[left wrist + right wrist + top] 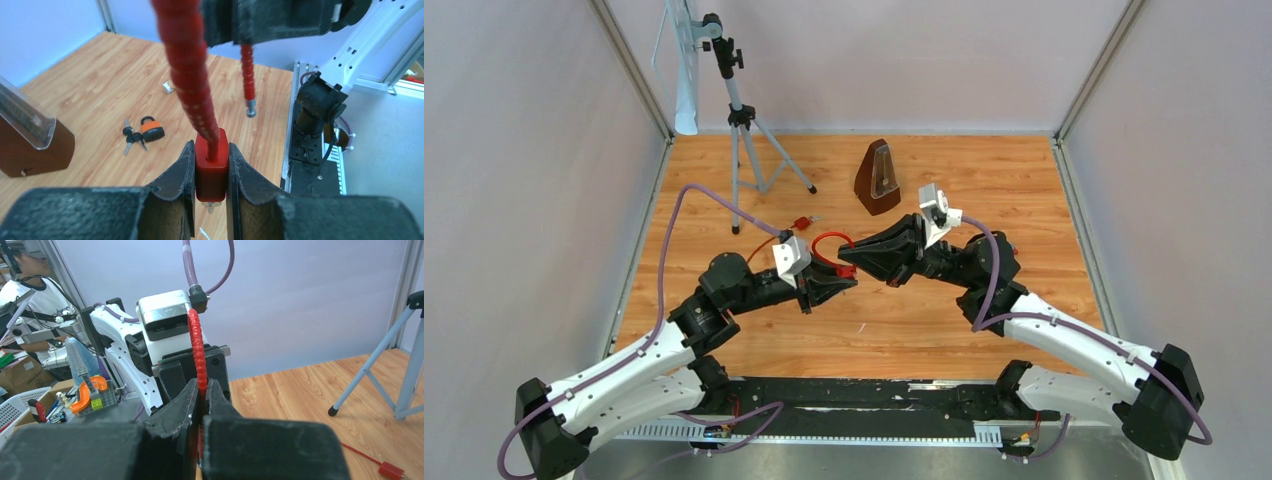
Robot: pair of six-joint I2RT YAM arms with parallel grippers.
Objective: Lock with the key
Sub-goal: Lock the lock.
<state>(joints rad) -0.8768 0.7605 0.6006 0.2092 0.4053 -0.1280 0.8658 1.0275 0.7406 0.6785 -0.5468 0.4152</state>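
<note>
From above, the left gripper [851, 284] and right gripper [845, 269] meet over the table [1024, 180], with the red cable lock [829, 239] looped between them. Left wrist: jaws clamp the lock's red body, and its cable rises away. Right wrist: jaws pinched tight on the cable.

You'll find the red cable lock [210, 172] at lower centre, its blocky body upright and clamped in the left gripper [210, 147] jaws. The ribbed cable climbs to the right gripper [202, 390], which pinches it. The metal-tipped free end [250, 107] dangles unplugged. Dark-headed keys [131, 136] lie flat on the wooden worktop [100, 75], left of centre.
</note>
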